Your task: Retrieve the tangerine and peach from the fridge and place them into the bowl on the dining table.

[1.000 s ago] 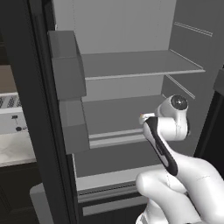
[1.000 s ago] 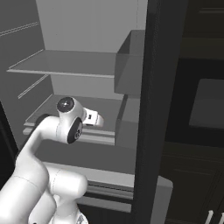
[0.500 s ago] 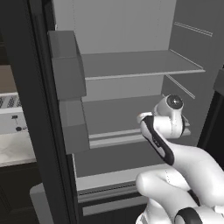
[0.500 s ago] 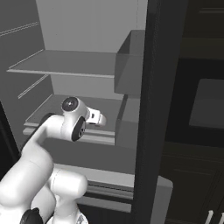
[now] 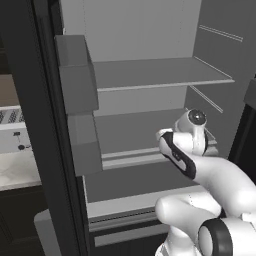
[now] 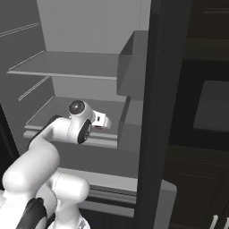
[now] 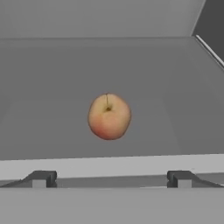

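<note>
The peach, pinkish-orange with its stem dimple facing me, lies alone on a light grey shelf of the fridge. My gripper is open, level with the shelf's front lip and a short way back from the fruit. Its dark fingertips stand wide apart on either side of the fruit's line, with nothing between them. From the base, my wrist reaches in over the lower shelf. The tangerine, the bowl and the dining table are out of view.
The open left door carries grey bins close to my arm's left. The right door's edge and its bins stand close on the other side. An upper shelf spans above my hand. The fridge's right wall is near.
My wrist and hand have edged a little farther into the fridge over the lower shelf. The gripper stays open.
</note>
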You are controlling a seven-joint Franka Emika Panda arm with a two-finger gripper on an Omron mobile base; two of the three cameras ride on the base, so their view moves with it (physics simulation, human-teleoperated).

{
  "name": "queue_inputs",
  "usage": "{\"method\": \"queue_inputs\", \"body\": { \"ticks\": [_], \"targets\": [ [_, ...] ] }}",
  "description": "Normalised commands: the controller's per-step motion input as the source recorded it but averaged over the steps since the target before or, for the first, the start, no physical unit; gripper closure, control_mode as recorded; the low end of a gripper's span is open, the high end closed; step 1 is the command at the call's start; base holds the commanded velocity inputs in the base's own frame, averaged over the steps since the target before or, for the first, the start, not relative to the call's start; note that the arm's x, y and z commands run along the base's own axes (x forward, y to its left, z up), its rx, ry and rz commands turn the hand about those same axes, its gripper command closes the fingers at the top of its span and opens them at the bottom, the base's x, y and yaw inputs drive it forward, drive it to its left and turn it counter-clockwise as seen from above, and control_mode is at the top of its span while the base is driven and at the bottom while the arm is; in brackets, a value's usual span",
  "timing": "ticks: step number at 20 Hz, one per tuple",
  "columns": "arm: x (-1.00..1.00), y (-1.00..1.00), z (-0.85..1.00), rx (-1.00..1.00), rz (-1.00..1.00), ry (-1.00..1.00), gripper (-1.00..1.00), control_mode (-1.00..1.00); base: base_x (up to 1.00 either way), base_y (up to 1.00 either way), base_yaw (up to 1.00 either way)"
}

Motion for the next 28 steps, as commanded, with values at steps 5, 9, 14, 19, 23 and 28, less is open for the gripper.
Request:
{"method": "queue_inputs", "body": {
  "ticks": [5, 9, 14, 19, 23, 28],
  "targets": [
    [0.23, -0.04, -0.18, 0.00, 0.00, 0.00, -1.00, -1.00, 0.00, 0.00, 0.00],
    [0.28, 0.00, -0.15, 0.00, 0.00, 0.00, -1.00, -1.00, 0.00, 0.00, 0.00],
    [0.31, -0.01, -0.13, 0.00, 0.00, 0.00, -1.00, -1.00, 0.00, 0.00, 0.00],
    [0.31, -0.06, -0.11, 0.00, 0.00, 0.00, -1.00, -1.00, 0.00, 0.00, 0.00],
    [0.26, -0.02, -0.15, 0.00, 0.00, 0.01, -1.00, -1.00, 0.00, 0.00, 0.00],
    [0.11, 0.00, -0.24, 0.00, 0.00, 0.04, -1.00, -1.00, 0.00, 0.00, 0.00]
  ]
}}
